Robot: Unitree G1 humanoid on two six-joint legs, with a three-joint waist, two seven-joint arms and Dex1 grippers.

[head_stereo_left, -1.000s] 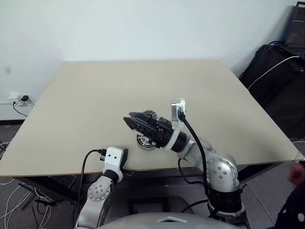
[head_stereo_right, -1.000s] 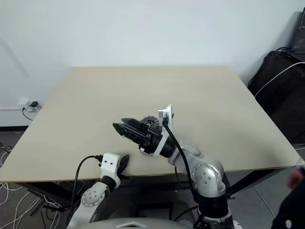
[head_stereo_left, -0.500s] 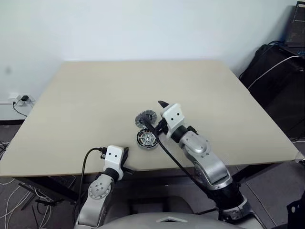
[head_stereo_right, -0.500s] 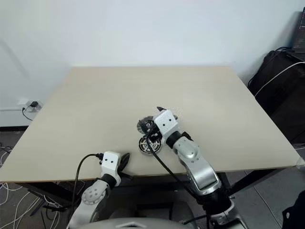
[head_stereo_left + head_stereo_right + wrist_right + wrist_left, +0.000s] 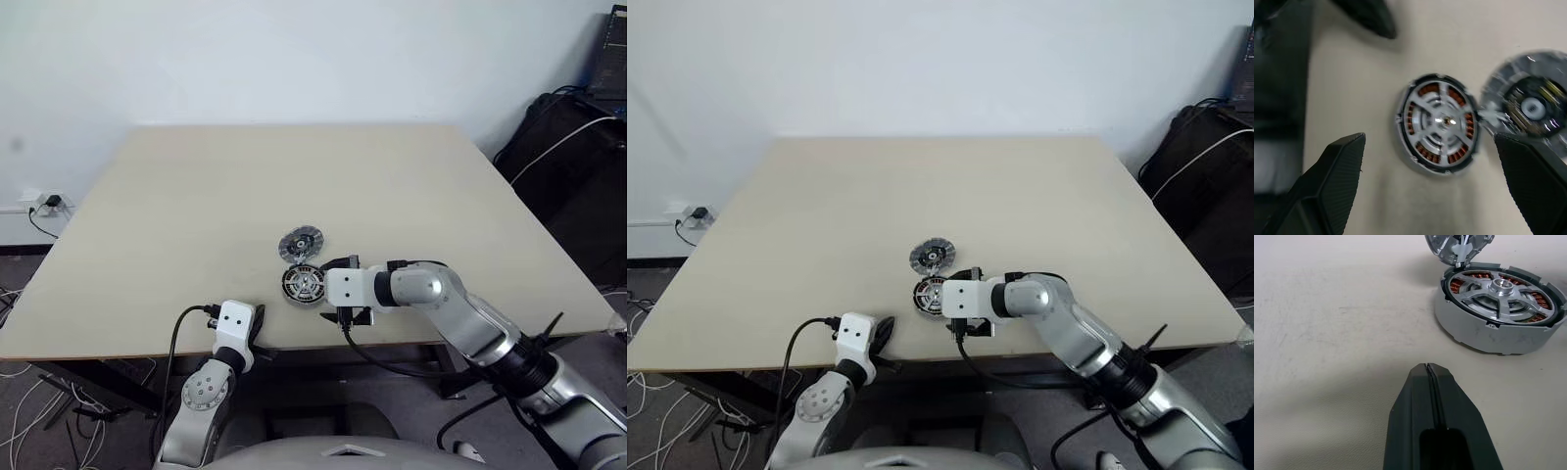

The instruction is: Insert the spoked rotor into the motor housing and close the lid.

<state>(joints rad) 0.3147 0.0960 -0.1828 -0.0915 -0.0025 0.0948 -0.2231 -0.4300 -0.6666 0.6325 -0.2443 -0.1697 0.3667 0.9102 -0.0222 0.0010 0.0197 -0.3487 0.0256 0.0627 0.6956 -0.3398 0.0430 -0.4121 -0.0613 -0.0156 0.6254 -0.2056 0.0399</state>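
Note:
The motor housing (image 5: 303, 285) lies near the table's front edge, its coppery windings (image 5: 1422, 90) showing between the spokes. Inside it sits the spoked rotor (image 5: 1442, 120), silver with a central hub. The lid (image 5: 301, 243) rests just behind the housing, dark-ringed face up; it also shows in the right wrist view as the lid (image 5: 1531, 108). My right gripper (image 5: 1428, 142) hovers close over the housing from its right side, open wide and holding nothing. My left gripper (image 5: 1427, 368) is shut and empty, low at the front edge, a short way from the housing (image 5: 1498, 318).
The beige table (image 5: 294, 166) stretches away behind the parts. Its front edge runs just below the housing. A black bag (image 5: 568, 157) with cables stands off the table's right side. A wall socket (image 5: 39, 204) sits low at the left.
My right arm has swung down and rolled over, from above the housing to beside it on the right, and its jaws have spread wide. The left arm has not moved.

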